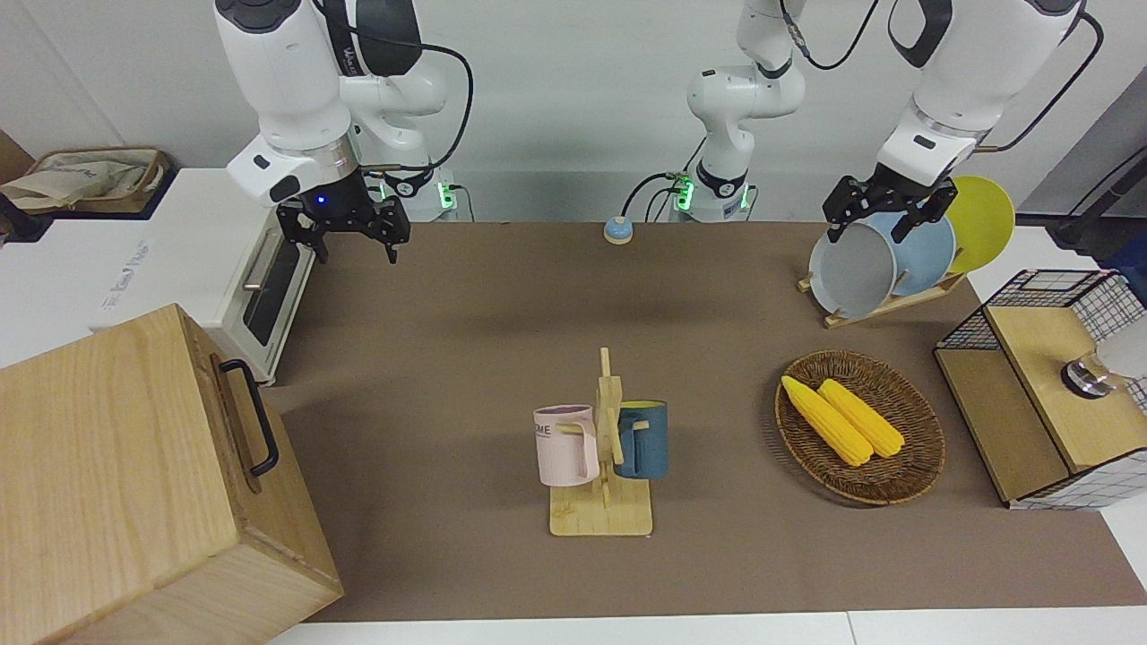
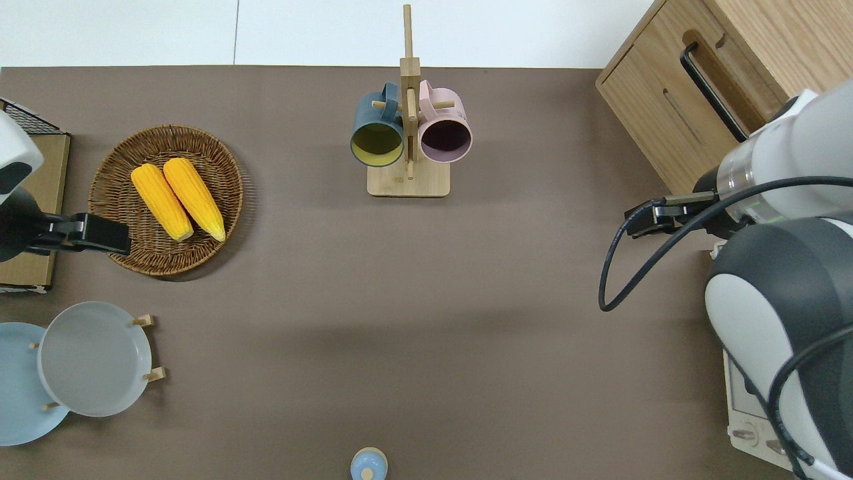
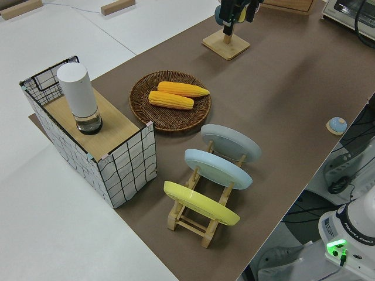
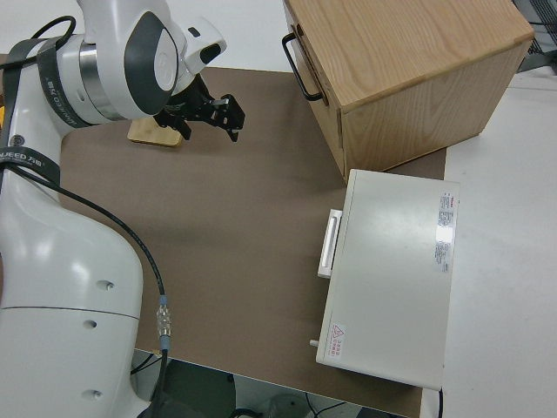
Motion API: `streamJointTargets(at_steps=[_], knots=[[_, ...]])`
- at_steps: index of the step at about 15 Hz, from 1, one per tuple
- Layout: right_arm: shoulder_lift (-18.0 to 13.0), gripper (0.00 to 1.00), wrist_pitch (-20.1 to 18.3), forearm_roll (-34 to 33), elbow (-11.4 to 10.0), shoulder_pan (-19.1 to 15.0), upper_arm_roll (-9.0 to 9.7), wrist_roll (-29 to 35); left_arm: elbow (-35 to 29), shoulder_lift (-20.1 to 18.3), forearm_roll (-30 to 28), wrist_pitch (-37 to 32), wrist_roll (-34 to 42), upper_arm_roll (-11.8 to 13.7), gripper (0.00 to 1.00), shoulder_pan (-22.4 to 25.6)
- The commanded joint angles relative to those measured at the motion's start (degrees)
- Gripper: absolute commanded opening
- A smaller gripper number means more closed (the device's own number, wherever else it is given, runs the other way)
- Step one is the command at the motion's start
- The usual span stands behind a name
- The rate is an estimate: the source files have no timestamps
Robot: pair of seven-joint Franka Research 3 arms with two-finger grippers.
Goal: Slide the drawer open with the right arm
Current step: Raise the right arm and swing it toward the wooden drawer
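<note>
One drawer (image 1: 235,421), shut; two mugs (image 1: 566,445); right gripper (image 1: 352,240) spread, empty.

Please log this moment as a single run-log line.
phase: approach | right gripper: open, not yet at handle | drawer: shut | left arm: parked

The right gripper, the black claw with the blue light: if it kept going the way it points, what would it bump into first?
The right gripper points downward, so it would probably meet the bare brown table mat first, not the drawer or the toaster oven. Exact depth is unclear.
</note>
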Motion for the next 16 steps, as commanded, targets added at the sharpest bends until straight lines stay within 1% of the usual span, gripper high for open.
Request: streamJointTargets(at_steps=[1,8,13,16], knots=[[0.67,0.985,-0.78,0.15,1.41,0.38,-0.10,0.89,1.49,0.65,0.98,-1.13,0.55,-0.37,0.99,0.22],[0.58,0.985,-1.22,-0.02,1.41,0.30,-0.02,0.46,1.49,0.65,0.98,-1.13,0.55,-0.37,0.99,0.22],[0.67,0.985,-0.69,-0.37,1.41,0.47,-0.02,0.01,1.49,0.65,0.98,-1.13,0.55,-0.37,0.99,0.22],[0.67,0.985,-0.60,-1.16,1.41,1.26,0.07,0.10,1.49,0.65,0.98,-1.13,0.55,-0.37,0.99,0.22]])
